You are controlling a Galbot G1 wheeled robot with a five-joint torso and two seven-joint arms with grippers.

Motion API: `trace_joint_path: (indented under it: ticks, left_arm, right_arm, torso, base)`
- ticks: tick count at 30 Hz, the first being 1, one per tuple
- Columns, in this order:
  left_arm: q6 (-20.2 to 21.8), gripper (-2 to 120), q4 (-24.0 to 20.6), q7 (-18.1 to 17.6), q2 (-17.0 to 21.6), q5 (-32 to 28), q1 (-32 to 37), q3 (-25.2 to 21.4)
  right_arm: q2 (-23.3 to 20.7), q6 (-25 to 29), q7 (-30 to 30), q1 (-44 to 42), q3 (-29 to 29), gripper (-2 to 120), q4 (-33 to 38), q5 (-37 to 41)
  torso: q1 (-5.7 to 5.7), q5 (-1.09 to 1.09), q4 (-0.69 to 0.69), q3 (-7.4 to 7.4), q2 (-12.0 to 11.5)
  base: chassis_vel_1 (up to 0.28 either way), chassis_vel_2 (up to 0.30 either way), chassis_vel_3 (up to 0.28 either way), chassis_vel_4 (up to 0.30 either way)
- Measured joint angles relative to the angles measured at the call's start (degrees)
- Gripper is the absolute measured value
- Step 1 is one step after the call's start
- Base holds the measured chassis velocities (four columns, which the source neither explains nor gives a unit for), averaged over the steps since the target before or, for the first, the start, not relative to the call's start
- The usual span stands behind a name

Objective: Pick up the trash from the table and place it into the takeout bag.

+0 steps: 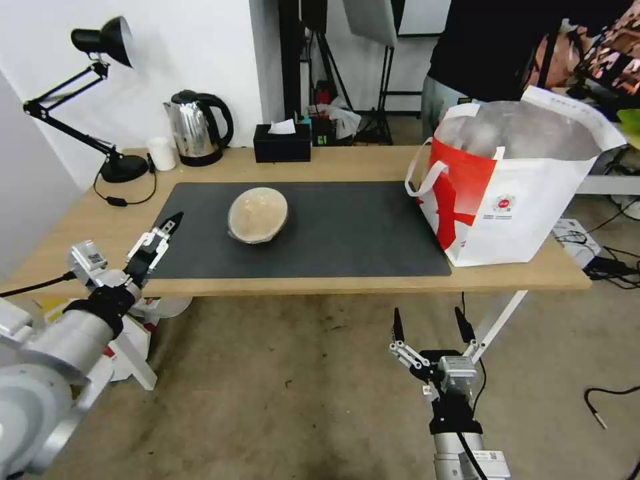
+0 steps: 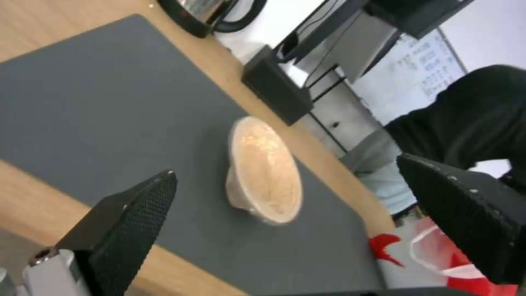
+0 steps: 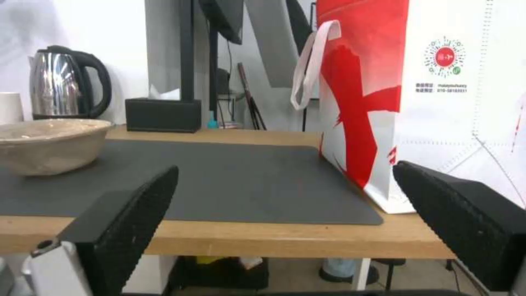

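Note:
One piece of trash, a round beige-brown bowl [image 1: 258, 215] [image 2: 266, 172] [image 3: 49, 144], sits on the dark grey mat [image 1: 347, 227] of the light-wood table [image 1: 347, 163], left of centre. The takeout bag [image 1: 513, 180] [image 3: 438, 102], white with a red pattern and silver lining, stands open at the table's right end. My left gripper [image 1: 167, 230] [image 2: 287, 168] is open at the mat's front-left corner, with the bowl ahead of it and a gap between them. My right gripper [image 1: 430, 323] [image 3: 286, 166] is open below the table's front edge, left of the bag, holding nothing.
Along the back edge stand a black desk lamp [image 1: 107, 47], a small white cup [image 1: 161, 153], a steel kettle [image 1: 197, 127] and a black tissue box [image 1: 282, 142]. A person in black [image 1: 493, 47] stands behind the bag. Cables [image 1: 613, 263] lie on the floor to the right.

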Motion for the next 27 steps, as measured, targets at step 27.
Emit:
trace_joint_path:
  ticks: [27]
  left_arm:
    - [4.0, 100, 8.6, -7.0, 6.0, -6.4, -11.4, 8.0]
  right_arm:
    - [0.0, 0.0, 0.0, 0.0, 0.0, 100, 0.0, 0.0]
  torso:
    - [0.00, 0.01, 0.00, 0.00, 0.0]
  base:
    - [0.000, 0.000, 0.000, 0.000]
